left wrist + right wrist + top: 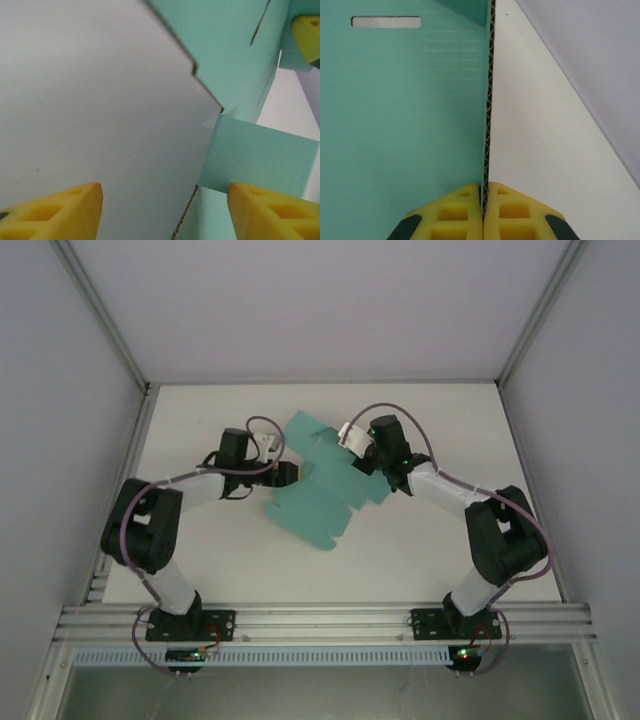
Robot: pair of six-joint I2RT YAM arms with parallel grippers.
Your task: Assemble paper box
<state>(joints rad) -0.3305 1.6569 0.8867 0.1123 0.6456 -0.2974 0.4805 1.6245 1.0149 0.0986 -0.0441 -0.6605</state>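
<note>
Paper box (325, 502): teal corrugated die-cut sheet, partly folded, flaps out. Lies on middle of white counter (440, 540), between both arms. Right fingers (465, 210) together, clamped on sheet's cut edge. Left fingers (60, 210) apart at sheet's left side, flap (260, 160) near one finger, nothing clamped.

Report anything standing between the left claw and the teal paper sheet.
Nothing visible does. The left claw is open at the edge of the paper box sheet, while the right claw pinches another edge.
</note>
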